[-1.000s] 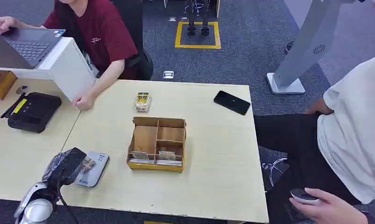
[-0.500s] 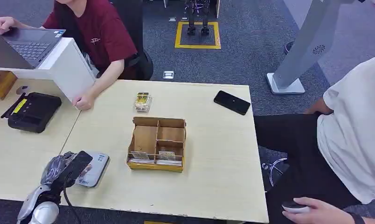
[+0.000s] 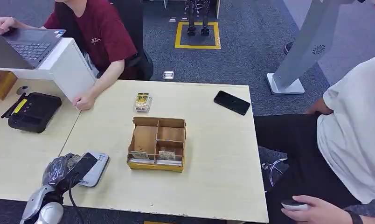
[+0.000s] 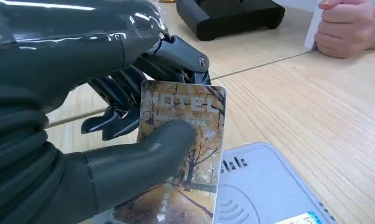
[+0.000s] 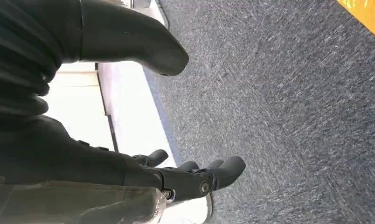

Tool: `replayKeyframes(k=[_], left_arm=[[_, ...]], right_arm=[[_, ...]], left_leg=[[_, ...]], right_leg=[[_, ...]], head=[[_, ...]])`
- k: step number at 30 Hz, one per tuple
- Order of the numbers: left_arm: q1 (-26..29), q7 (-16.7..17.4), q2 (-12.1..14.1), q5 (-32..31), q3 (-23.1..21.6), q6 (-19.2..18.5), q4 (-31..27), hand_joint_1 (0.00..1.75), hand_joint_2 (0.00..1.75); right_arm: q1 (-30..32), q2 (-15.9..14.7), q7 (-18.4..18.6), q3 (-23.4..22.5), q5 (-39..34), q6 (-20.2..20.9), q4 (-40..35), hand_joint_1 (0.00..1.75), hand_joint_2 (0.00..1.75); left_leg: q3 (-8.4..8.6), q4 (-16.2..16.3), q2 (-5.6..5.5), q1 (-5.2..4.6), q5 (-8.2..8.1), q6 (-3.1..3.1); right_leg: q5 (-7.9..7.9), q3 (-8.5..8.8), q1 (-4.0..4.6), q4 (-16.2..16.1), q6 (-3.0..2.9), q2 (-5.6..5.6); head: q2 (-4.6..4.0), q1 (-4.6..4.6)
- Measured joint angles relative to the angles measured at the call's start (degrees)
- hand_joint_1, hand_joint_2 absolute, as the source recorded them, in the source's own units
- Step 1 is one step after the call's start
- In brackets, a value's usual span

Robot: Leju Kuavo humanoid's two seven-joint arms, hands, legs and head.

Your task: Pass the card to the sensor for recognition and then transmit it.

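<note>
Head view puts our left hand [image 3: 66, 169] at the lower left of the frame, over the near left corner of the light wooden table [image 3: 213, 154]. It grips the card [image 3: 82, 166], which shows there as a small brownish patch by the fingers.

From the left wrist view we see the grip closely: our thumb presses on the printed face of the card [image 4: 185, 154], an autumn tree scene with "HOTEL" across it, and the dark fingers [image 4: 115, 100] curl behind it. The card's lower part overlaps the sensor [image 4: 265, 186], a pale grey pad with rounded corners; whether the two touch, we cannot tell.

Our right hand [image 5: 143, 154] appears in the right wrist view over grey carpet, fingers loosely spread and holding nothing.

At the centre of the head view stands a cardboard organiser [image 3: 157, 142] with several compartments. A black phone [image 3: 231, 102] lies toward the upper right of the table. A person in a red shirt [image 3: 99, 35] sits at the upper left, one hand resting on the table edge.
</note>
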Motion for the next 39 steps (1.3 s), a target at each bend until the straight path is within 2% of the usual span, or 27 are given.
replayKeyframes(k=[5,8,10,12,14,17,20,24,30,39], left_arm=[[-0.2,-0.3,-0.4,-0.2,0.0,0.0,0.5,1.75,1.75],[-0.3,-3.6,-0.9,4.8,0.0,-0.9,0.5,1.75,1.75],[-0.3,-7.1,-1.7,9.8,0.2,-0.3,0.2,1.75,1.75],[-0.4,-11.0,-2.8,15.0,0.7,1.5,-0.9,1.75,1.75],[-0.4,-12.6,-3.9,18.0,1.0,3.7,-2.6,1.75,1.75],[-1.3,-16.2,-5.6,19.0,1.6,11.3,-5.1,1.75,1.75],[-3.2,-18.0,-6.4,20.0,2.4,15.9,-6.9,1.75,1.75],[-5.7,-20.1,-6.7,18.7,3.0,19.6,-7.2,1.75,1.75],[-11.5,-19.5,-6.8,11.9,3.8,28.0,-5.3,1.75,1.75],[-18.3,-19.4,-6.7,8.6,4.5,32.0,2.8,1.75,1.75]], right_arm=[[0.0,0.0,0.0,0.0,0.0,0.0,0.0,0.0,1.75],[0.0,0.0,0.0,-0.1,0.2,0.0,0.0,0.0,1.75],[0.0,0.0,-0.5,-0.2,0.2,0.0,0.0,0.0,1.75],[0.0,0.0,-0.7,-0.3,0.3,-0.2,0.0,0.0,1.75],[0.0,0.0,-1.0,-0.3,0.4,-0.2,0.0,0.0,1.75],[0.0,0.1,-1.2,-0.3,0.8,-0.2,0.0,0.0,1.75],[0.0,0.2,-1.2,-0.3,1.3,-0.1,0.0,0.0,1.75],[-0.1,0.4,-1.3,-0.3,2.0,0.2,0.0,0.0,1.75],[-0.6,0.8,-1.2,0.3,2.8,1.2,0.0,0.0,1.75],[-1.2,1.3,-1.1,1.3,3.2,2.0,0.0,0.0,1.75]], left_leg=[[0.01,0.0,0.0,0.0,0.0,0.0],[0.02,0.0,-0.03,0.0,0.01,0.0],[0.02,0.0,-0.02,0.0,0.01,-0.01],[0.01,0.0,-0.02,0.0,0.01,-0.01],[0.0,0.0,-0.01,0.01,0.01,-0.01],[-0.02,0.0,-0.03,0.0,0.01,-0.01],[-0.03,0.0,-0.04,0.0,0.01,-0.01],[-0.03,0.0,-0.04,0.01,0.02,-0.01],[-0.05,0.0,-0.07,0.02,0.03,-0.01],[-0.05,0.0,-0.05,0.01,0.03,-0.01]], right_leg=[[0.0,0.01,0.0,0.0,0.0,-0.01],[0.0,0.02,0.0,0.0,0.0,-0.05],[0.0,0.02,0.0,0.0,0.0,-0.04],[0.0,0.01,0.01,0.0,0.0,-0.04],[0.0,-0.01,0.01,0.0,0.0,-0.04],[0.01,-0.02,0.01,0.0,0.0,-0.05],[0.01,-0.02,0.01,0.0,0.0,-0.08],[0.01,-0.03,0.01,0.0,0.0,-0.08],[0.01,-0.03,0.02,0.0,0.0,-0.09],[0.02,-0.04,0.01,0.0,0.01,-0.07]], head=[[0.0,0.0],[0.0,0.0],[0.0,-0.02],[0.0,0.0],[0.0,0.0],[0.0,0.0],[0.0,0.0],[0.0,-0.02],[0.0,0.0],[0.0,-0.02]])
